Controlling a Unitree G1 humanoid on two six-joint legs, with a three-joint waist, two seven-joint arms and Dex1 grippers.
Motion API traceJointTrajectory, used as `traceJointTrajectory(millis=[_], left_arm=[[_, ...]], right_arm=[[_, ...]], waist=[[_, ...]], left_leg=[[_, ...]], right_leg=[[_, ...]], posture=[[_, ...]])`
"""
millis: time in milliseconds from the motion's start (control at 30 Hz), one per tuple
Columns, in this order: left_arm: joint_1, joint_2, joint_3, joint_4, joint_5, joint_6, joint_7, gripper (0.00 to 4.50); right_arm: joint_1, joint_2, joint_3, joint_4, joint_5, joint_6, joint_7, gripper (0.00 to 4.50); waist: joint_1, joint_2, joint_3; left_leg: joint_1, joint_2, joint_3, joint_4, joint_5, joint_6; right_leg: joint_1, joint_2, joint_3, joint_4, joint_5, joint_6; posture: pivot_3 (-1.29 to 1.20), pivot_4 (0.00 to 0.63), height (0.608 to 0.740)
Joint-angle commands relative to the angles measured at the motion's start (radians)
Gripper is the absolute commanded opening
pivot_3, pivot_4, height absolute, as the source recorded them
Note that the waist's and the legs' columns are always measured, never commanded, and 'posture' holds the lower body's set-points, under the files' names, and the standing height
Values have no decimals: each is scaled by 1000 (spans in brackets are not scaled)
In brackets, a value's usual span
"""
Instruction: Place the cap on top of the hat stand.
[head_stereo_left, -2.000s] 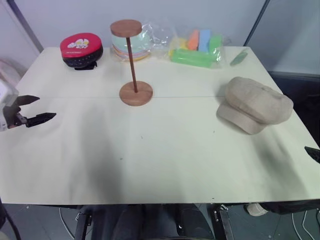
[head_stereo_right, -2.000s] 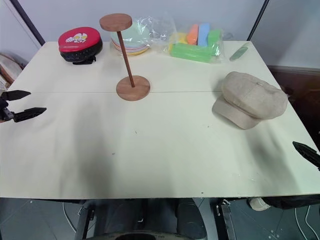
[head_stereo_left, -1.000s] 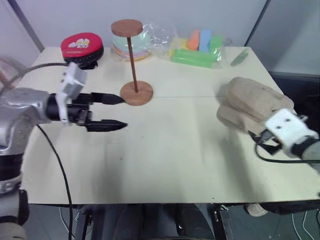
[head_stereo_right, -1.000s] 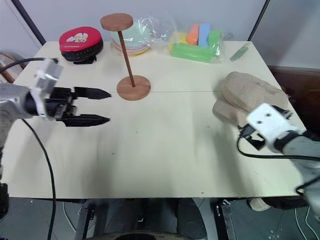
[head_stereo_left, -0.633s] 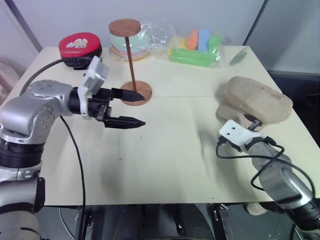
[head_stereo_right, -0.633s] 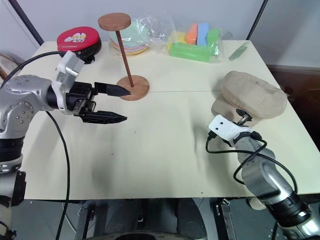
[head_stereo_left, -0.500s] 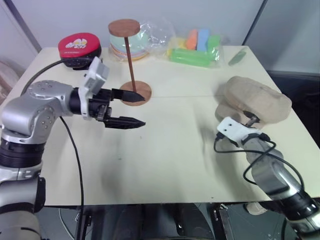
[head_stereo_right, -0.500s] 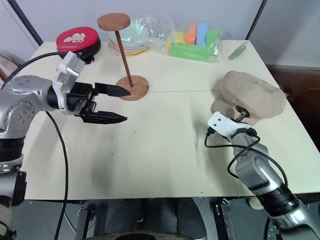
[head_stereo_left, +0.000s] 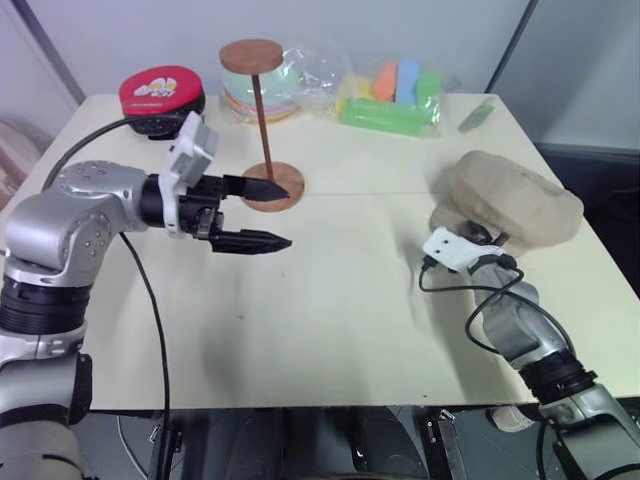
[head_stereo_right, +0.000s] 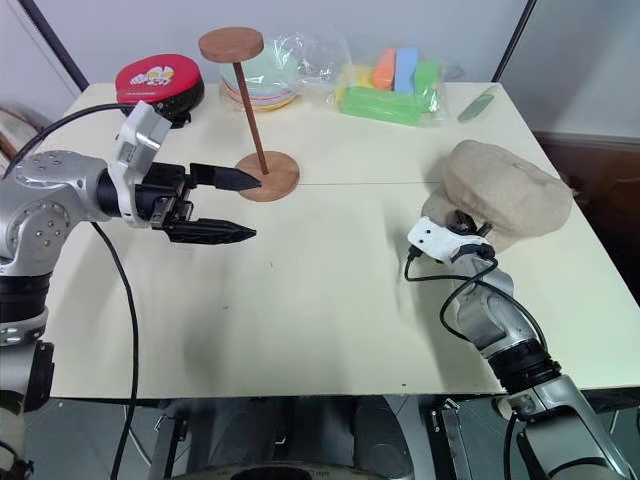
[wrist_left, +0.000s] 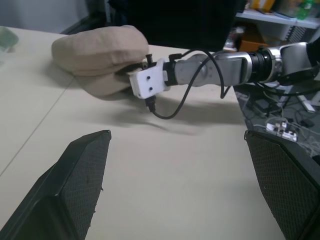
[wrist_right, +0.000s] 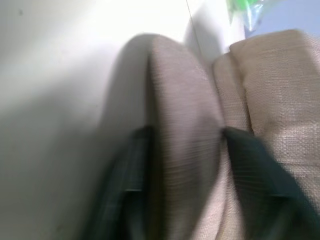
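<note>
Two right gripper jaws clamp the cap brim between them; left gripper jaws gape.

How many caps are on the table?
1: the beige cap at the table's right side. None seems hidden.

red-and-black case, bagged plates, colourful blocks, table

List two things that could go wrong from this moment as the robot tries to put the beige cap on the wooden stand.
1. The right end effector pinches only the brim of the cap; the soft crown may sag or slip when lifted.
2. The hat stand has a thin rod and small top disc; an off-centre placement might tip it or drop the cap.
</note>
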Motion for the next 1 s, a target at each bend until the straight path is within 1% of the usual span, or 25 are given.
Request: traceJointTrajectory(millis=[33,133,200,267,333,400,433,533,600,700,767,867,933,1000], left_arm=[[-15,20,49,-31,-15,8,18,4500],[1,23,77,-50,-25,22,50,4500],[20,20,144,-71,-51,50,115,4500],[42,12,230,-99,-92,83,202,4500],[70,-4,336,-140,-145,123,317,4500],[108,-12,446,-186,-203,162,423,4500],[123,-13,481,-203,-225,175,459,4500],[195,3,624,-249,-267,201,567,4500],[233,18,688,-262,-291,208,616,4500],[302,64,826,-278,-318,221,676,4500],[333,88,878,-288,-344,225,704,4500],[374,112,934,-315,-384,235,739,4500],[399,122,947,-333,-402,234,754,4500],[420,129,954,-341,-418,229,767,4500]], right_arm=[[29,0,-33,-4,2,-12,23,13],[40,-1,-68,-23,-1,-14,28,13],[9,-27,-91,-83,-7,-54,38,13],[-56,-49,-118,-151,2,-113,59,13],[-195,-57,-129,-172,15,-184,81,13],[-374,-39,-115,-140,33,-276,101,13],[-434,-28,-106,-120,39,-309,107,13],[-688,65,-50,35,60,-462,105,13],[-797,122,-26,130,63,-547,99,13],[-959,266,21,330,81,-690,90,13],[-1009,325,40,429,82,-761,86,13],[-1028,408,80,560,80,-828,103,13],[-1015,428,108,592,58,-876,97,13],[-972,443,126,566,56,-900,103,13]], waist=[[0,0,0],[0,0,0],[-1,0,0],[-5,1,1],[-22,2,2],[-39,4,4],[-44,4,4],[-55,4,3],[-51,2,3],[-50,1,3],[-47,0,3],[-35,-2,2],[-27,-2,2],[-23,-2,2]], left_leg=[[0,0,0,0,0,0],[0,0,0,0,0,0],[0,0,0,0,0,0],[0,1,0,0,0,0],[-1,1,0,0,0,0],[-1,1,0,-1,0,0],[-1,1,1,-1,0,0],[-1,2,0,-4,0,-1],[-1,2,-1,-5,1,-2],[-1,5,-2,-6,2,-4],[-1,5,-2,-5,2,-5],[-1,2,-5,-5,3,-6],[-1,0,-5,-5,3,-6],[-1,0,-5,-5,3,-6]], right_leg=[[0,0,0,0,0,0],[0,0,0,0,0,0],[0,0,0,0,0,0],[-1,0,0,0,0,0],[-3,0,1,2,0,0],[-6,0,3,5,0,0],[-8,0,5,6,0,0],[-10,2,5,9,-1,0],[-11,4,5,9,-1,-1],[-11,4,4,9,-1,-2],[-11,4,5,9,-1,-2],[-10,1,2,8,-1,-3],[-9,-1,1,8,-1,-3],[-9,-2,0,8,-1,-2]], posture=[[0,150,740],[0,150,740],[0,150,740],[0,150,740],[0,150,740],[0,150,740],[0,150,740],[0,150,740],[0,150,740],[0,150,740],[0,150,740],[0,150,740],[0,150,740],[0,150,740]])
